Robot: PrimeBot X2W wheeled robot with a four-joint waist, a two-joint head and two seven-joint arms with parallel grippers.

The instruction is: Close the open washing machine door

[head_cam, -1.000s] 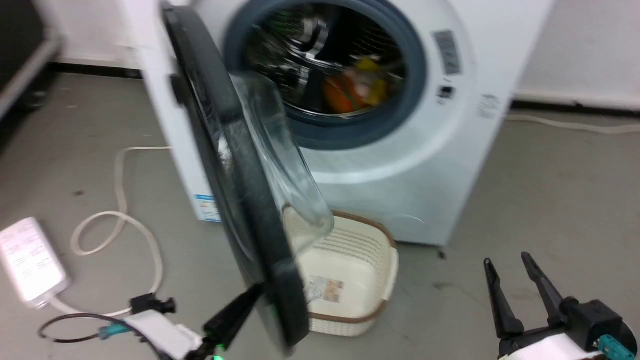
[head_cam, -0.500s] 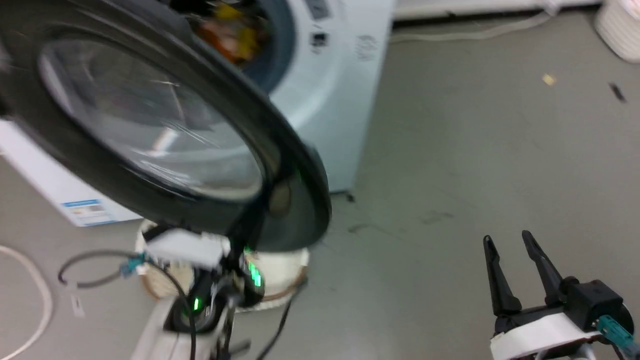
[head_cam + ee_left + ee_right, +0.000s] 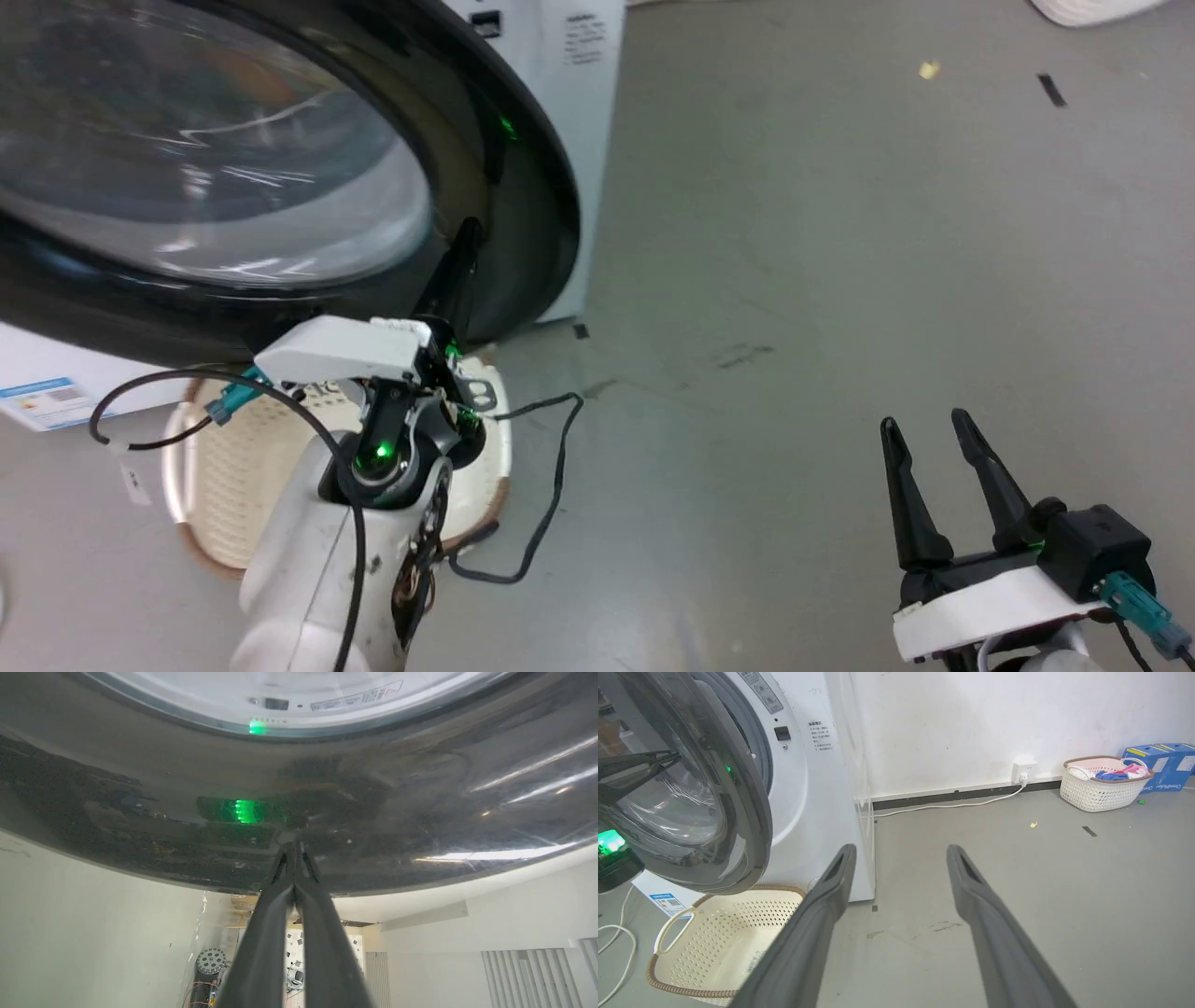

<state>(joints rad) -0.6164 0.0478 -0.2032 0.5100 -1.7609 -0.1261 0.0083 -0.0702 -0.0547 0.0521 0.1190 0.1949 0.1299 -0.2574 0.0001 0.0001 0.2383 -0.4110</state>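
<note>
Two dark fingers of the left gripper [image 3: 469, 231] are pressed together into one point and hold nothing. This point touches the glossy black rim of the washing machine door [image 3: 233, 159] on its outer face, near the free edge. The door stands in front of the washing machine [image 3: 817, 788], turned most of the way toward it. In the right wrist view a gap shows between the rim and the white front, so I judge it is not yet latched. The step in hand is the push that swings the door shut. The next move, I think, is for the left gripper to open and back away, and for the right one to close and come to the door's free edge, with care that the tip does not slide on the smooth rim. The right gripper [image 3: 924, 422] hangs with its fingers spread and empty over the grey floor [image 3: 794, 280], well apart from the door. A cream basket [image 3: 224, 476] lies on the floor just below the door.
</note>
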